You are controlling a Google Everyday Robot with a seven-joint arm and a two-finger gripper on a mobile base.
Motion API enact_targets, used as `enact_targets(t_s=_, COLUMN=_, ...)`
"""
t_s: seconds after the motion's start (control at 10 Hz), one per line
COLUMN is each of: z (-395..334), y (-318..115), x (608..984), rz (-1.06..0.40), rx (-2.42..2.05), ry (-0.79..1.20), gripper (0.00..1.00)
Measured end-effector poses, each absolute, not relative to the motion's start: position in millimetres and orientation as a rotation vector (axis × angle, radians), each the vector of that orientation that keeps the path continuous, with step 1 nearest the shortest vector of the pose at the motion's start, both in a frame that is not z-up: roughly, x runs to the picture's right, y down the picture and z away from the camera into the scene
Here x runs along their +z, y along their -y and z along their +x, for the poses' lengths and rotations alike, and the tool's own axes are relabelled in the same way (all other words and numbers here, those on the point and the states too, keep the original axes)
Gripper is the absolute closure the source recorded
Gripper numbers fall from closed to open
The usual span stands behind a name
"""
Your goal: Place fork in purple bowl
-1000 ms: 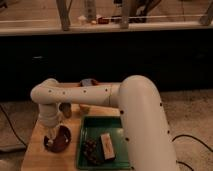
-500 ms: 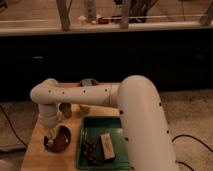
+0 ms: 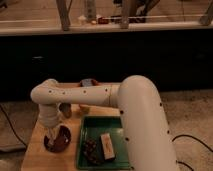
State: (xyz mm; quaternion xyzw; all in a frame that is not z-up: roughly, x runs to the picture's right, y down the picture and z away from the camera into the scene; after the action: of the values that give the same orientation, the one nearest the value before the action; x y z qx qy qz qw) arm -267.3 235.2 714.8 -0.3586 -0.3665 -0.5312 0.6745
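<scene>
The purple bowl [image 3: 64,142] sits on the left part of the wooden table [image 3: 34,152], small, round and dark maroon. My white arm [image 3: 135,115] reaches from the right across to the left, bends, and points down. The gripper [image 3: 51,137] hangs directly over the bowl, at or just inside its rim. I cannot make out the fork; it is hidden by the gripper or too dark to see.
A rectangular green tray [image 3: 83,146] lies right of the bowl, holding a tan block [image 3: 107,146] and a dark lumpy item [image 3: 91,150]. A small brownish cup [image 3: 65,110] stands behind the bowl. A bluish-red object [image 3: 88,82] shows behind the arm. A dark counter runs behind.
</scene>
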Motion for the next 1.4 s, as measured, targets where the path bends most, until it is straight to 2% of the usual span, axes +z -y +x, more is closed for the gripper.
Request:
enact_targets(t_s=0.1, z=-266.6, y=-235.0, x=715.1, rz=-0.807, rx=-1.193, ry=0.825, gripper=0.20)
enact_targets(t_s=1.4, z=-266.0, y=-236.6, x=715.0, rz=-0.793, rx=-1.240, ry=0.858, gripper=0.20)
